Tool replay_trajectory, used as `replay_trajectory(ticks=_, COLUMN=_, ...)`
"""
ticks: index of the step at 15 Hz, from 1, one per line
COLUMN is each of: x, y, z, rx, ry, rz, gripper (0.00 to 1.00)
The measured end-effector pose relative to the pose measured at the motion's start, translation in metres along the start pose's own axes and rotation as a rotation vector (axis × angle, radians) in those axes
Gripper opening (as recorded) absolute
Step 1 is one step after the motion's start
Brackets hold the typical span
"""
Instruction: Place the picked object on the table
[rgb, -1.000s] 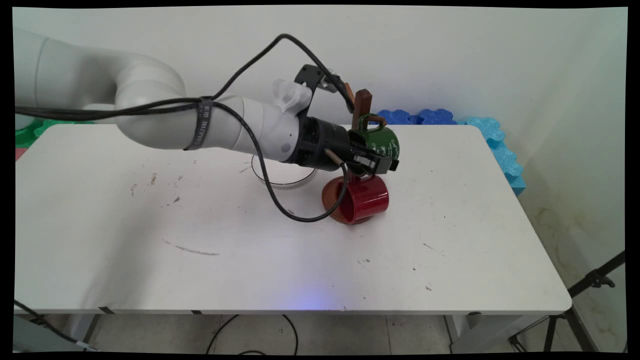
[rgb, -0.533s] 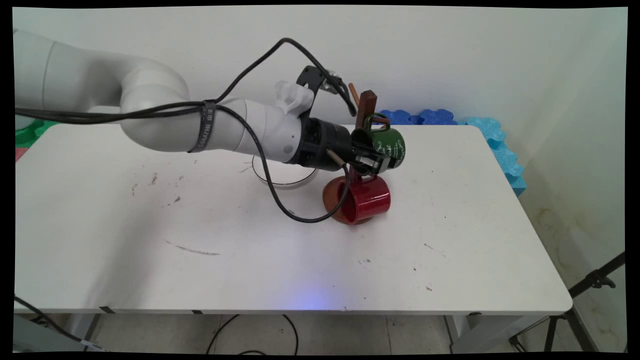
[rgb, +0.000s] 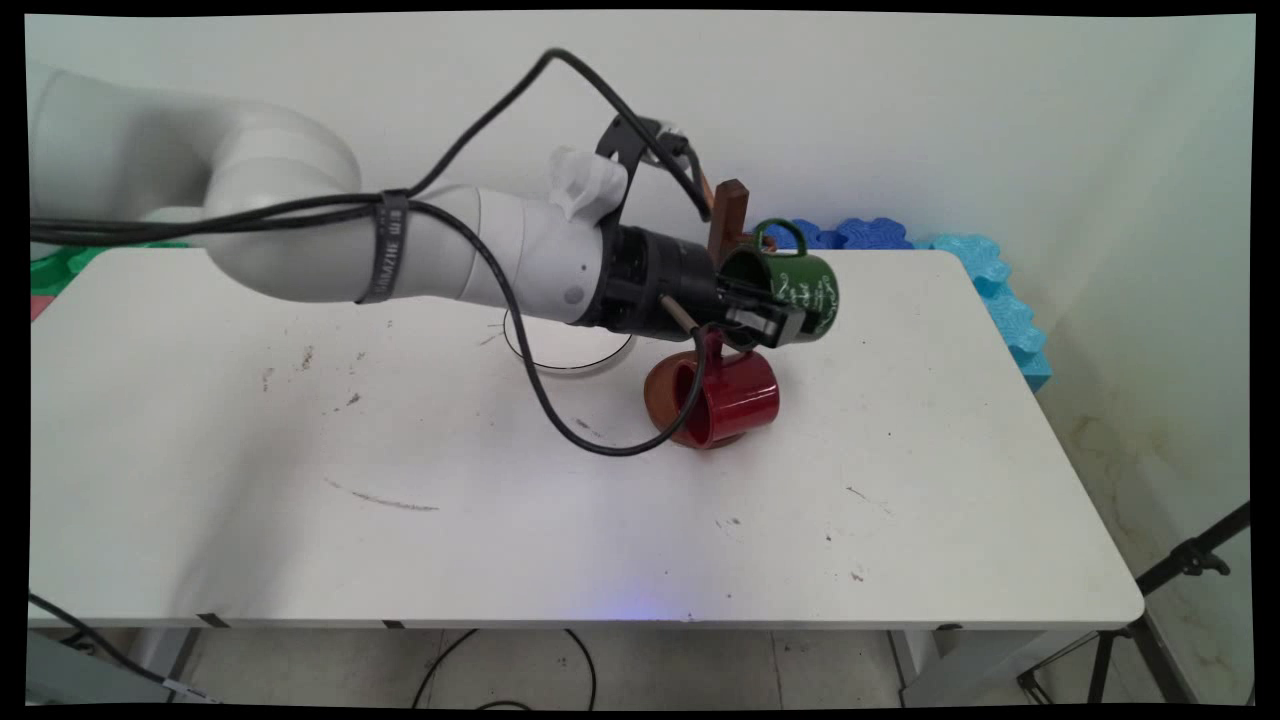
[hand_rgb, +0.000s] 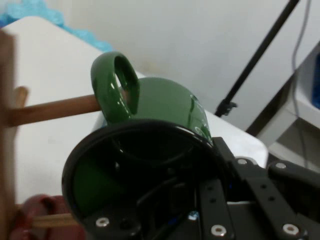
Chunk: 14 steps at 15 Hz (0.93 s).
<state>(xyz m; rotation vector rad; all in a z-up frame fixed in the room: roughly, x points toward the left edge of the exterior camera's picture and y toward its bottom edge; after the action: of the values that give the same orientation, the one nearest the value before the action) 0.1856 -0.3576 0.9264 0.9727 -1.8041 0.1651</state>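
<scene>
Hand view: pincer (hand_rgb: 210, 200) gripping green mug (hand_rgb: 150, 135) rim, one finger inside, one outside

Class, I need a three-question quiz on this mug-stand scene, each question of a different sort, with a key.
1. True or false: the tool grips the green mug by its rim.
2. Which mug hangs low on the wooden stand? A. the red mug B. a blue mug C. a white mug
3. Fill in: in the hand view, a wooden peg passes behind the green mug's ______.

Key: 1 true; 2 A; 3 handle.
</scene>
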Motion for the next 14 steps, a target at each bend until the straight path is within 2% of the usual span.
replay_trajectory(ticks=7, x=0.002, y=0.028, z=-0.033, rx=-0.073, ry=0.002, rz=0.033, gripper=0.0)
replay_trajectory(ticks=10, x=0.003, y=0.029, z=-0.051, rx=-0.075, ry=-0.019, rz=0.057, gripper=0.0)
replay_trajectory(ticks=14, x=0.007, y=0.02, z=-0.079, rx=-0.072, ry=-0.082, rz=0.112, gripper=0.0)
